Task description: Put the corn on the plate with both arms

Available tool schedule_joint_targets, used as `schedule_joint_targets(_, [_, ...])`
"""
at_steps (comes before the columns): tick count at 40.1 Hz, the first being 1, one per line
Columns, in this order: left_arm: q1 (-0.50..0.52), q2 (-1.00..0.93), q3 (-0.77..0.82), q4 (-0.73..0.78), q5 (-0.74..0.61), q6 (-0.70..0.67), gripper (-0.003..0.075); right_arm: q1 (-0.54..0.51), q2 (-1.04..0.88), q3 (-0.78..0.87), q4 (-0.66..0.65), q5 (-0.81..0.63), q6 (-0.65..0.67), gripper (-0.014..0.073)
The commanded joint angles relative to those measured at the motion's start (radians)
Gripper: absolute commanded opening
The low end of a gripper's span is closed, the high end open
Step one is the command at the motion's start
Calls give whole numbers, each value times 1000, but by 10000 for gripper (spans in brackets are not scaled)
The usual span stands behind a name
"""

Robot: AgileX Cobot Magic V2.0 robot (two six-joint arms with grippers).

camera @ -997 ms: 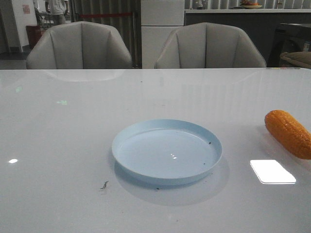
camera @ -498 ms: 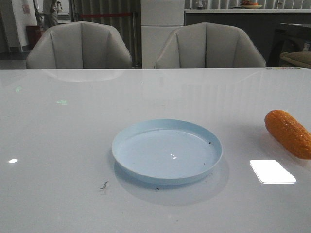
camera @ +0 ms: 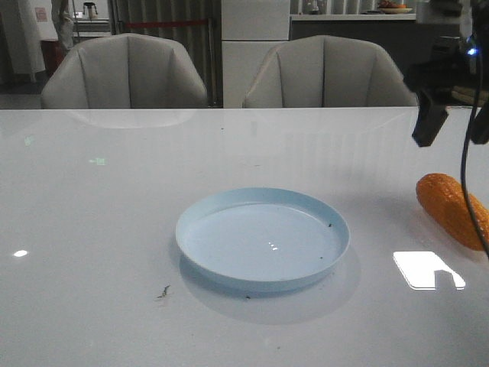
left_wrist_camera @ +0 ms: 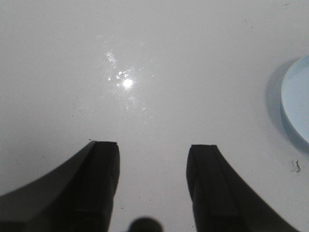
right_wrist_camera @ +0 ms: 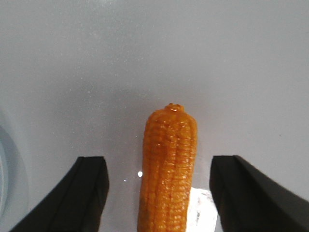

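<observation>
The pale blue plate (camera: 262, 238) lies empty at the middle of the white table. The orange corn (camera: 451, 208) lies on the table near its right edge, well apart from the plate. My right gripper (camera: 454, 126) hangs open above the corn. In the right wrist view the corn (right_wrist_camera: 169, 164) lies lengthwise between the spread fingers of the right gripper (right_wrist_camera: 159, 160), touching neither, and the plate's rim (right_wrist_camera: 2, 179) shows at the edge. My left gripper (left_wrist_camera: 154, 147) is open over bare table, with the plate's edge (left_wrist_camera: 297, 104) off to one side. The left arm is out of the front view.
Two grey chairs (camera: 126, 73) (camera: 330, 73) stand behind the table's far edge. A bright light patch (camera: 428, 269) reflects on the table just in front of the corn. A black cable (camera: 467, 153) hangs from the right arm across the corn. A small dark speck (camera: 163, 291) lies front-left of the plate.
The right arm has come into the front view at the upper right, above the corn. The corn and the plate have not moved.
</observation>
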Motion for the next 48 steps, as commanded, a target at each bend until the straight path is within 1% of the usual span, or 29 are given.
schedule_joint_targets(1, [1,-17,-27,-9,-68,-11,383,4,-4,-36,-7,-59,-11,553])
schedule_joint_targets(8, [1,-17,-27,-18,-65,-11,383,4,53,-36,-37,-68,-11,553])
schedule_joint_targets(19, [1,-17,-27,-20,-65,-11,383,4,119,-36,-37,-63,-11,549])
schedule_joint_targets(22, [1,-17,-27,-20,-65,-11,383,4,131,-36,-37,-41,-11,489])
schedule_joint_targets(26, [1,-17,-27,-20,-65,-11,383,4,129,-36,-37,-13,-11,304])
schedule_joint_targets(27, [1,-17,-27,-20,-65,-11,383,4,127,-36,-36,-11,-11,280])
schedule_joint_targets(29, [1,-17,-27,-20,-65,-11,383,4,122,-37,-27,-2,-11,206])
schedule_joint_targets(31, [1,-17,-27,-22,-65,-11,383,4,118,-40,-13,3,-11,184])
schedule_joint_targets(39, [1,-17,-27,-25,-65,-11,383,23,115,-130,55,72,-19,184])
schedule_joint_targets(44, [1,-17,-27,-30,-65,-11,383,78,115,-219,59,127,-40,184])
schedule_joint_targets(48, [1,-17,-27,-40,-65,-11,383,155,115,-274,59,158,-66,184])
